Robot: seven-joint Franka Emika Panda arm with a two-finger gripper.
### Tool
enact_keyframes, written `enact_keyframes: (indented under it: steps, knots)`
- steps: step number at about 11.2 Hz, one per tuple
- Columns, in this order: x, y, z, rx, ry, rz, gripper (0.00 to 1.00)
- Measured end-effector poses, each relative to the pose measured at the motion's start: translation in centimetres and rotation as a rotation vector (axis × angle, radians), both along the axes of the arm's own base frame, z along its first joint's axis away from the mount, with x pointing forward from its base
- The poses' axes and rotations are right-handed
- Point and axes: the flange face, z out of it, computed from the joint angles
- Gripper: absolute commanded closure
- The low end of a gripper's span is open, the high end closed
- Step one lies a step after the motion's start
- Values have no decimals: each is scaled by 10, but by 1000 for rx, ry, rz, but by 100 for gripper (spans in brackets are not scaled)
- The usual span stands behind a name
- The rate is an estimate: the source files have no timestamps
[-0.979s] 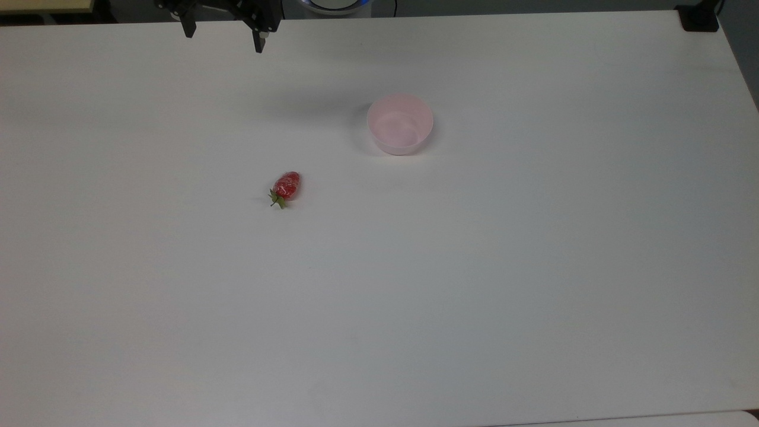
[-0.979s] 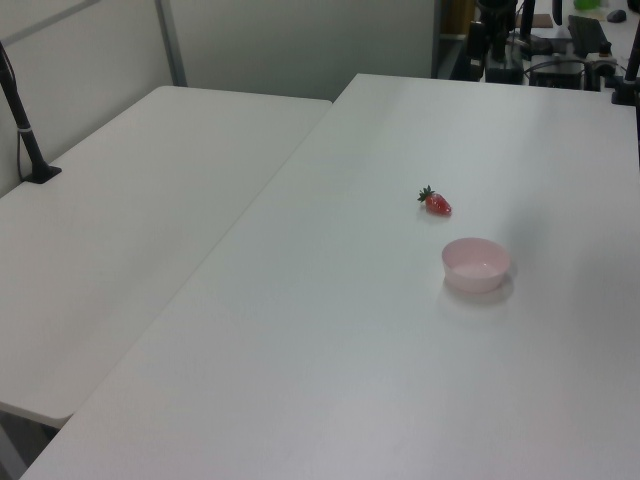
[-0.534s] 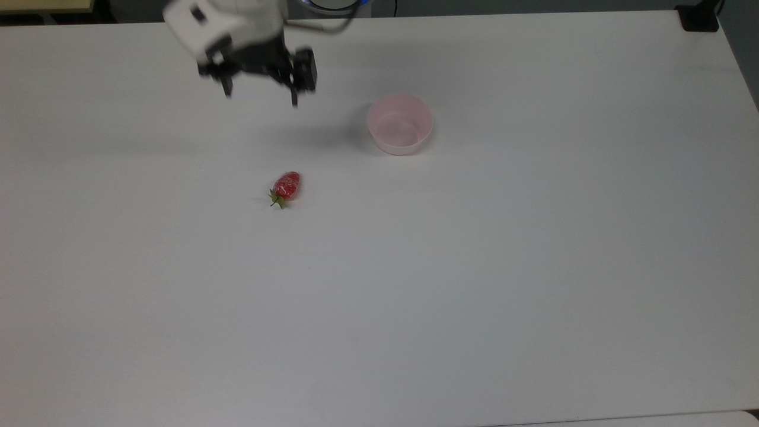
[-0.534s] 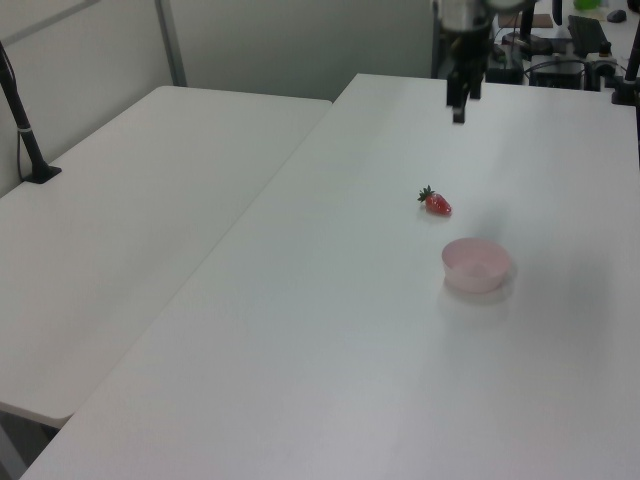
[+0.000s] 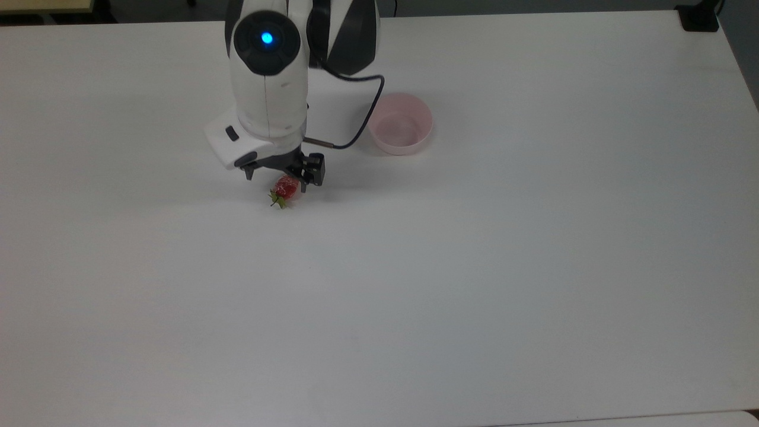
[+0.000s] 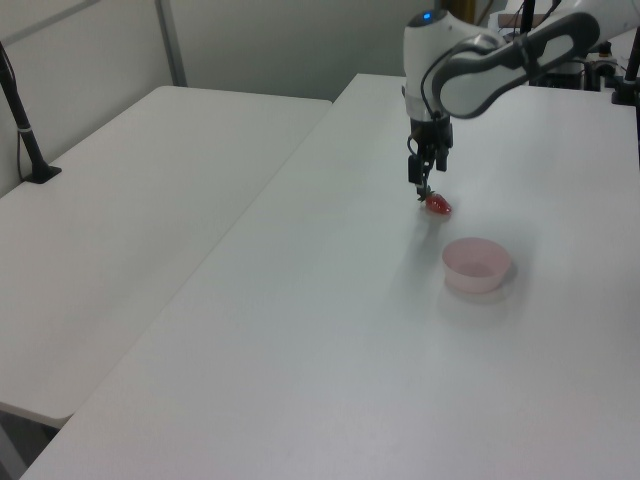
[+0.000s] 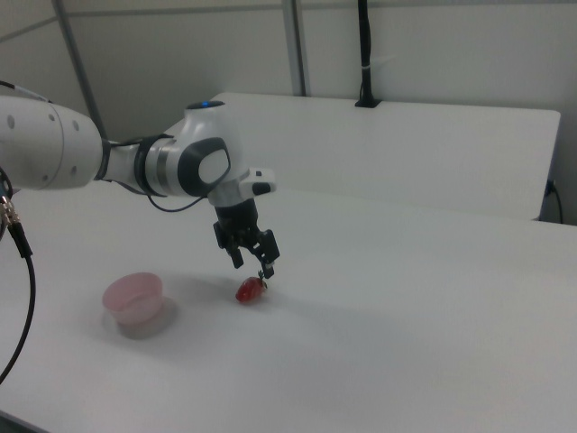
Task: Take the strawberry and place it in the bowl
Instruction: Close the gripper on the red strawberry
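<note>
Now the gripper (image 5: 277,176), which a second before was at the far edge of the worktop (image 5: 533,267), hung just above the strawberry (image 5: 285,190) with jaws apart, so lowering and closing remained before carrying it to the bowl (image 5: 400,123) nearby.

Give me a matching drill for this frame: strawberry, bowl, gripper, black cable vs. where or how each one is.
Things:
1. strawberry
2. bowl
3. gripper
4. black cable

States:
A. hangs just above the fruit, fingers apart
B. lies on its side on the table, green cap toward the top view's bottom-left
C. loops from the arm's wrist past the pink rim
D. stands upright and empty, to the top view's right of the arm

Pairs: 1-B, 2-D, 3-A, 4-C
</note>
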Motion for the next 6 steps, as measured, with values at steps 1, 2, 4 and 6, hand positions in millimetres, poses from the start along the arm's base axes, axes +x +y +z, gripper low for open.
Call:
enact_keyframes:
  steps: [1, 2, 4, 6]
  knots:
    - [-3, 0, -12, 2, -10, 3, 14]
    - [-7, 0, -22, 3, -13, 5, 23]
    - [-12, 0, -33, 4, 1, 5, 56]
    - [-15, 1, -40, 4, 15, 5, 78]
